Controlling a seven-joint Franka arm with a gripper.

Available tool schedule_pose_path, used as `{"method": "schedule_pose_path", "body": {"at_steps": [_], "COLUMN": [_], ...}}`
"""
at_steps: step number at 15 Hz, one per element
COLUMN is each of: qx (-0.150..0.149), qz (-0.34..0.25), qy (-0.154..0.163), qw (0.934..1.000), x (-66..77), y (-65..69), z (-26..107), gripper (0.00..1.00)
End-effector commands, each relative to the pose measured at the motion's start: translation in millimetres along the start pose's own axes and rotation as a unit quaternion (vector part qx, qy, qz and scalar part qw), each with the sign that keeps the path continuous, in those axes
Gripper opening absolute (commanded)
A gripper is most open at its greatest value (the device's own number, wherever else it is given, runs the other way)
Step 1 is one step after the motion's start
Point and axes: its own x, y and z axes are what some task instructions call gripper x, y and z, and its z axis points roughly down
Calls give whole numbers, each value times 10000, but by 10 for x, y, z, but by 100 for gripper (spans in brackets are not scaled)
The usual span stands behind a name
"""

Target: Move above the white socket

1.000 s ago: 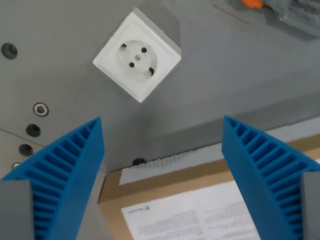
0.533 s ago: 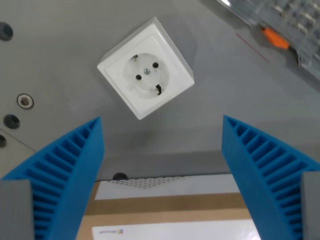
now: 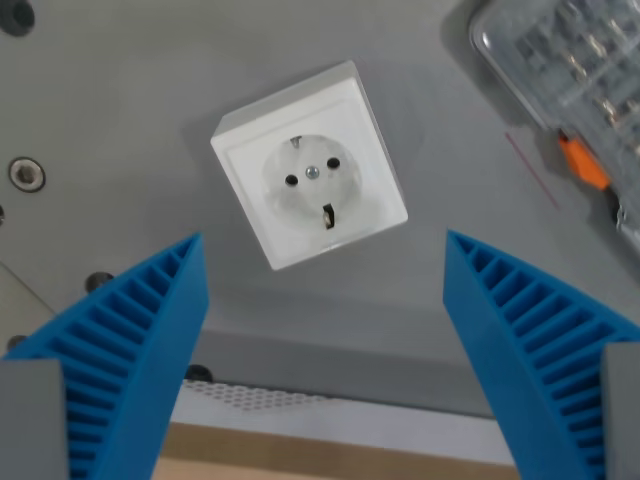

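Grey tabletop (image 3: 120,90) fills most of the frame, with a few bolt holes along its left edge. Sitting on it just above centre is the white socket (image 3: 310,180), turned at a slant. Below it the gripper (image 3: 325,300) hangs with its blue ribbed fingers (image 3: 130,340) spread wide and empty. A clear plastic case (image 3: 570,70) lies upper right.

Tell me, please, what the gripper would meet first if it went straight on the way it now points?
Probably the grey table, close beside the white socket. The open gripper is centred just below the socket in the wrist view, nothing lies between, though depth is hard to judge.
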Motion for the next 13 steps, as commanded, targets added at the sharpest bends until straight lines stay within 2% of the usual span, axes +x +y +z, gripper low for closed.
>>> {"method": "schedule_pose_path", "body": {"at_steps": [1, 6, 13], "qx": [-305, -302, -284], "qz": [-1332, -1312, -1159], "qy": [464, 435, 435], "qw": [9895, 9899, 9919], "x": [2, 30, 39], "y": [-29, -32, -40], "z": [125, 214, 259], "gripper": [100, 100, 100]}}
